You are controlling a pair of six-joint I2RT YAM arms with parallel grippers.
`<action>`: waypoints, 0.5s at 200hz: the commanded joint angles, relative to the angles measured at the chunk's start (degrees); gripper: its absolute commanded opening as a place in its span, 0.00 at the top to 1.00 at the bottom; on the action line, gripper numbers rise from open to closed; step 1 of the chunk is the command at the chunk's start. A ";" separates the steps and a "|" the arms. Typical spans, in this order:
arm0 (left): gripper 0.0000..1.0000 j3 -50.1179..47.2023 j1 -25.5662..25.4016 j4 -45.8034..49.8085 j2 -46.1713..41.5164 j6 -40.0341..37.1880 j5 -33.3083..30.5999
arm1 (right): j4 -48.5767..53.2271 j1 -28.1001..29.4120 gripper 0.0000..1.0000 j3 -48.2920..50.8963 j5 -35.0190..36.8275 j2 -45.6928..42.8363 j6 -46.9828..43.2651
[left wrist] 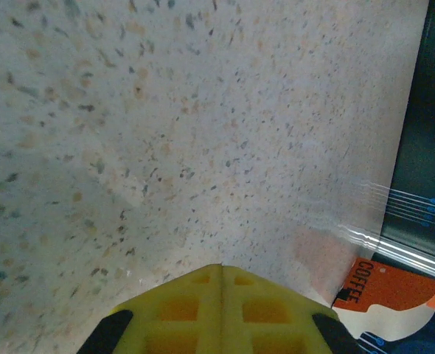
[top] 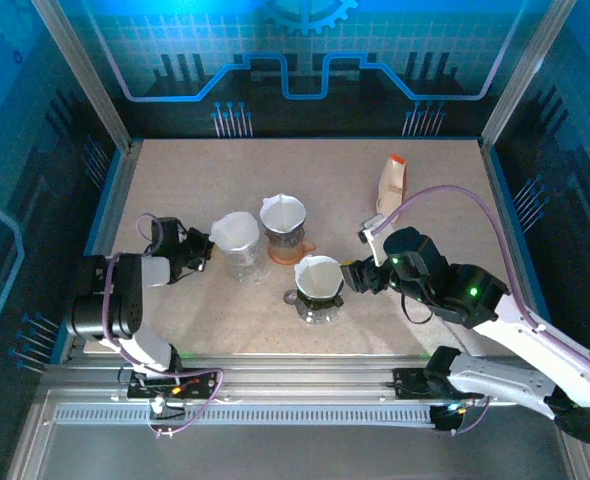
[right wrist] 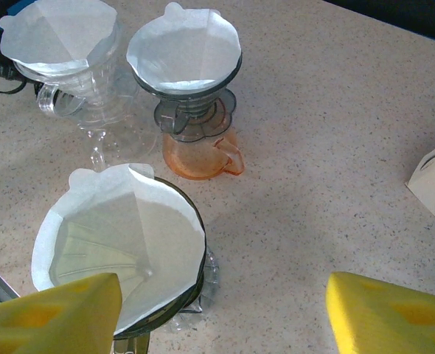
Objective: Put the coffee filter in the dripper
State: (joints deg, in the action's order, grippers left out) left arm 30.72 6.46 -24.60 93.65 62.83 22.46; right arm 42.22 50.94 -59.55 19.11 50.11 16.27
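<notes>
Beside the front dripper [top: 317, 306], right jaws wide and empty
White paper filter [right wrist: 122, 236] sits inside that dripper, one fold standing proud; left jaws shut on nothing, well left of it. Placing looks done; next, probably seat the fold, then withdraw.

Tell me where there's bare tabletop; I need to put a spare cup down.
Free: the far strip of table behind the three drippers, left of the coffee box; also the near strip before them. Crowded: the middle, drippers flanked by left hand and right hand.
</notes>
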 commanded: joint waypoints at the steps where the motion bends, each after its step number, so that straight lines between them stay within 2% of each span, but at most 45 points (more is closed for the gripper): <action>1: 0.99 0.66 -1.51 -9.19 3.26 2.78 3.42 | 0.57 -0.39 0.26 0.16 1.18 -1.06 0.08; 49: 1.00 -1.42 -2.30 -22.63 11.04 6.76 7.38 | 0.85 -0.39 0.25 -0.37 1.17 -0.63 0.06; 100: 1.00 -4.75 -3.38 -29.63 14.67 8.84 8.84 | 0.94 -0.33 0.26 -0.22 1.32 -0.27 0.48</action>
State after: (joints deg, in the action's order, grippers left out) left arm 28.16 4.43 -49.36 106.00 69.65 28.25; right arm 42.83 50.94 -59.55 19.31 50.04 16.29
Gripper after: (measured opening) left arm 0.053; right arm 0.743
